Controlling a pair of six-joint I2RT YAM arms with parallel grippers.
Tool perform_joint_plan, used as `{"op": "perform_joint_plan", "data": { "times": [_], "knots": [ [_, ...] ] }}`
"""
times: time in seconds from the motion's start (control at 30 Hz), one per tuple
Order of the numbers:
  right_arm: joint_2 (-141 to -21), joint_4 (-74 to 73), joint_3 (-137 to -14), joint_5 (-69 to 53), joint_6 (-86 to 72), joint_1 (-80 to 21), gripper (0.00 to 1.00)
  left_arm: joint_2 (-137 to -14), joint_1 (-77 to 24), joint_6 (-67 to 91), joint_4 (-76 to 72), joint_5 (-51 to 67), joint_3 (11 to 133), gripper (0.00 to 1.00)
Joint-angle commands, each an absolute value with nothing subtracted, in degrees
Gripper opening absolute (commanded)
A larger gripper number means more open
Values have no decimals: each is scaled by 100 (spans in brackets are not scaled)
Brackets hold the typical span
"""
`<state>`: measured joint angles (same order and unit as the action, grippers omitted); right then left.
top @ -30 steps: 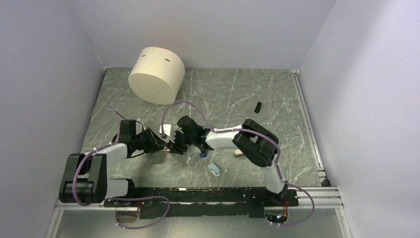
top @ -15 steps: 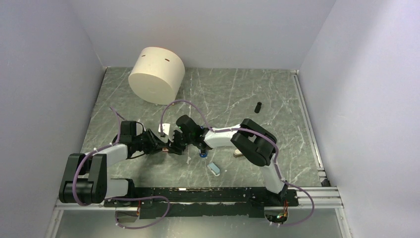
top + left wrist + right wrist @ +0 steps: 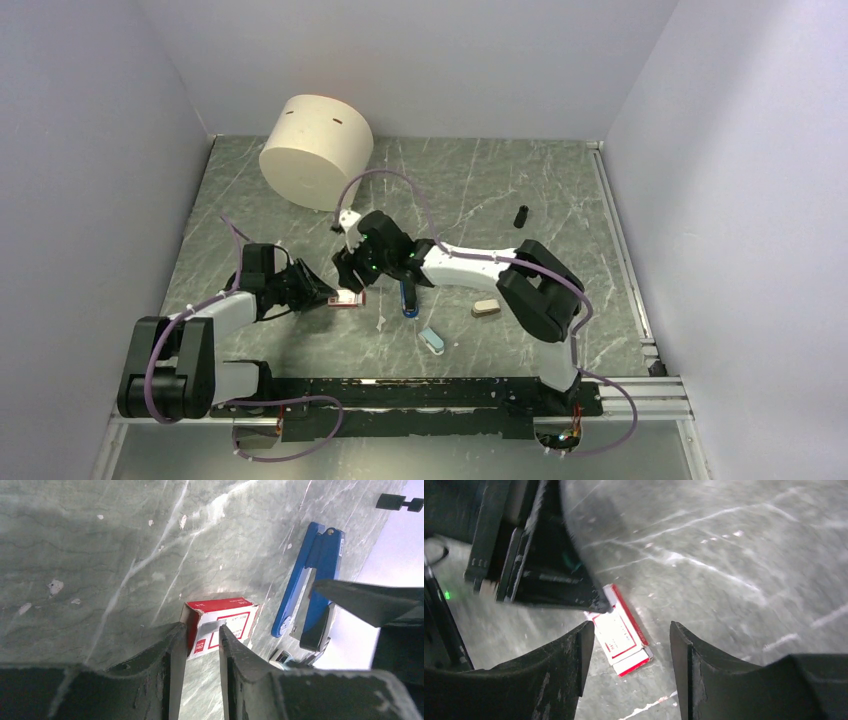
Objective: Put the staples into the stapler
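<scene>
Marble table (image 3: 480, 190), staples box (image 3: 225, 625) touching left fingers (image 3: 170, 650)

Green marbled table (image 3: 470, 180): big cream cylinder (image 3: 316, 150) far left, small black cylinder (image 3: 521, 216) far right. Mid-table: red-white staple box (image 3: 348, 298) lying flat, blue stapler (image 3: 406, 298) just right of it, beige lump (image 3: 485, 307) further right, pale-blue capsule (image 3: 433, 341) nearer

Even diffuse light; soft shadows; right wrist view motion-blurred.
</scene>
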<state>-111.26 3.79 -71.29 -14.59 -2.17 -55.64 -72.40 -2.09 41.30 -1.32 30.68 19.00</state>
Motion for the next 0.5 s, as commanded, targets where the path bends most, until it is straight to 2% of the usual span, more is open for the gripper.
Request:
{"op": "perform_joint_plan", "data": {
  "times": [0.0,0.1,0.17,0.23,0.33,0.47],
  "knots": [
    [-11118,-1032,-7695,256,-2207,-5599,61,-7141,-232,4032,-67,2963,1995,35],
    [-11487,-2041,-8315,636,-2678,-5705,61,-7224,-232,4013,-67,2996,2021,34],
    [-11567,-2089,-8358,798,-2916,-5804,61,-7288,-233,4033,-174,3115,1995,33],
    [-11595,-1917,-8276,470,-2815,-5809,61,-7328,-231,4053,-223,3202,1989,33],
    [-11590,-1653,-8169,-249,-1983,-5837,67,-7292,-233,4019,-145,3170,2010,34],
    [-11178,-797,-7426,-712,-183,-5815,73,-7275,-235,3991,-88,3120,2037,35]
  ]
}}
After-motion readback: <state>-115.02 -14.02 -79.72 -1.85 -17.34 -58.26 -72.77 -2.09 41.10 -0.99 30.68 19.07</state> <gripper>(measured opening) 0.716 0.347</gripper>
